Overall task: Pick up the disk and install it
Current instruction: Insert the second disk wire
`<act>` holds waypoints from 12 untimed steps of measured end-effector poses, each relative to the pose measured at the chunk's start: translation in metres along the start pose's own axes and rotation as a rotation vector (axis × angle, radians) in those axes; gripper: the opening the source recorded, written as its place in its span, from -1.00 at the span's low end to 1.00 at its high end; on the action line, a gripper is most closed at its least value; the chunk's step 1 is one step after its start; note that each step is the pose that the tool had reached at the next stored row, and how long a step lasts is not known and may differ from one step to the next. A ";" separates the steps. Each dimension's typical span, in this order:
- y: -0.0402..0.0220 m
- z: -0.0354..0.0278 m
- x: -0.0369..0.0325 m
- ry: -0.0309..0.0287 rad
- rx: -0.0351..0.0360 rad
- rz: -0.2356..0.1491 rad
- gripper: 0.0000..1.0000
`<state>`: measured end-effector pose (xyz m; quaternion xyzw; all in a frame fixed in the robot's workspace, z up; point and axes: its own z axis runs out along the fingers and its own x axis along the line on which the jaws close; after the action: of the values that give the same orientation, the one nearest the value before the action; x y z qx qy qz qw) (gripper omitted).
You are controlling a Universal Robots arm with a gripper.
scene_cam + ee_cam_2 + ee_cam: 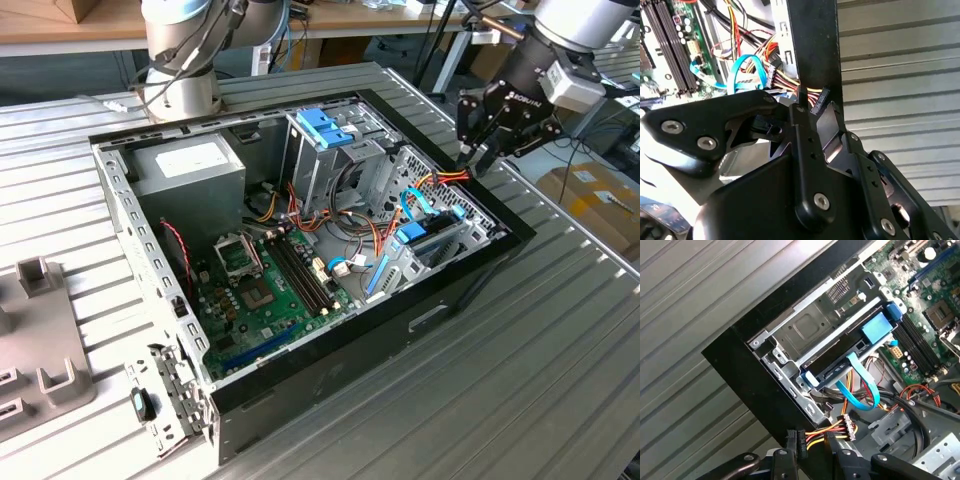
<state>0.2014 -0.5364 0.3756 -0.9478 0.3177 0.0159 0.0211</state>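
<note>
Showing an end effector [478,158] poised over the corner of an open computer case [470,285] lying on a ridged metal table [560,360]. Reaching just over the case's black rim, with a bundle of red, yellow and orange wires [832,432] at its tips in both wrist views. Slightly apart, but cannot tell whether clamped on those wires.

Placing the disk [875,329] just below and inward of the end effector, standing on edge in a metal drive cage [810,325] against the case wall, with its light-blue carrier rail showing along the edge and a light-blue ribbon cable [860,390] looping beside it. Not touching the end effector.

Further from the end effector, a green motherboard [265,295] on the case floor, a grey power supply box [190,165] in the opposite corner, and a blue plastic latch [325,125] on a second, upright cage between them.
</note>
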 end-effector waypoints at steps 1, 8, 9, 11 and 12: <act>0.0000 0.0014 0.0001 0.0001 -0.0027 -0.030 -0.29; -0.0004 0.0062 0.0014 -0.0024 -0.0092 -0.154 -0.29; -0.0008 0.0064 0.0020 -0.0024 -0.0092 -0.155 -0.29; -0.0018 0.0065 0.0050 -0.0025 -0.0093 -0.154 -0.29; -0.0020 0.0067 0.0070 -0.0024 -0.0091 -0.153 -0.29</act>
<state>0.2080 -0.5387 0.3687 -0.9694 0.2441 0.0168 0.0183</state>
